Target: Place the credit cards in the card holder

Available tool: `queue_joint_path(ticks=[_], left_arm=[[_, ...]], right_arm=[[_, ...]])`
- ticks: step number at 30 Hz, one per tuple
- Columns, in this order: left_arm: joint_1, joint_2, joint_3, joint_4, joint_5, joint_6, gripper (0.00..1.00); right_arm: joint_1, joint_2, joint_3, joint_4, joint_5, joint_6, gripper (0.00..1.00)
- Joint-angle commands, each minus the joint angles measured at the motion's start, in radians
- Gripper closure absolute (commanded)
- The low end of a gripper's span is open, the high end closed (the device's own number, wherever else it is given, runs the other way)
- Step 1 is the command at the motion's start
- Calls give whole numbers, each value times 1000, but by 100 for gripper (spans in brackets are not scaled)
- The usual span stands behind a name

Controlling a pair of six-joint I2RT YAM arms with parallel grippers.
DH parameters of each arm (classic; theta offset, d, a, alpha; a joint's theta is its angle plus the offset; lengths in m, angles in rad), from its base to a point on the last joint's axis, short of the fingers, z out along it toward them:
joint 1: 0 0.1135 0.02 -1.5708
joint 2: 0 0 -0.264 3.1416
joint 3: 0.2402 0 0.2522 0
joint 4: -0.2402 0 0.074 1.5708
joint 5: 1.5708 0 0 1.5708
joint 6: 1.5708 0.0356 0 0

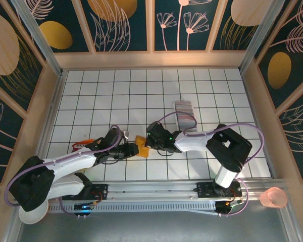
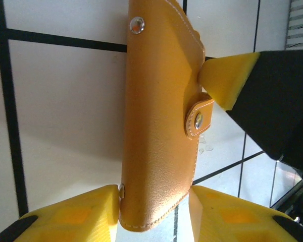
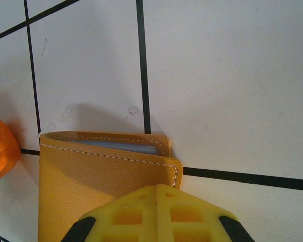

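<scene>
The card holder (image 1: 141, 146), a tan leather folded wallet with a snap tab, lies on the gridded table between the two grippers. My left gripper (image 2: 154, 201) has it by the near end, one yellow pad (image 2: 98, 206) against a side snap and the other at the opposite edge. My right gripper (image 3: 157, 189) is shut, its joined fingertips resting on the holder's (image 3: 96, 186) top flap; its tip (image 2: 224, 80) presses the holder's (image 2: 159, 126) side by the clasp. Blue-grey card edges (image 3: 116, 147) show inside the fold. A row of grey credit cards (image 1: 184, 115) stands further back.
The table's (image 1: 91, 96) white grid is walled by wooden panels on three sides. An orange object (image 1: 81, 144) lies by the left arm. A pink cup (image 1: 272, 197) sits beyond the near right corner. The cards' tray stands just behind the right arm.
</scene>
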Motion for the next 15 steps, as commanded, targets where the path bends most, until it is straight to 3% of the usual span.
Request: queue_joint_path(ticks=[1,10,15], left_arm=[[-5,25,-15,75,35,-15,63],[-6,80,7,106,50,-7,66],[-7,53,19,104,58,-10,84]], right_arm=[[9,-16,-35,-60,27,18,100],[10,-37,-60,-13,18,29,100],[11,-63,-75,5,19,32,100]])
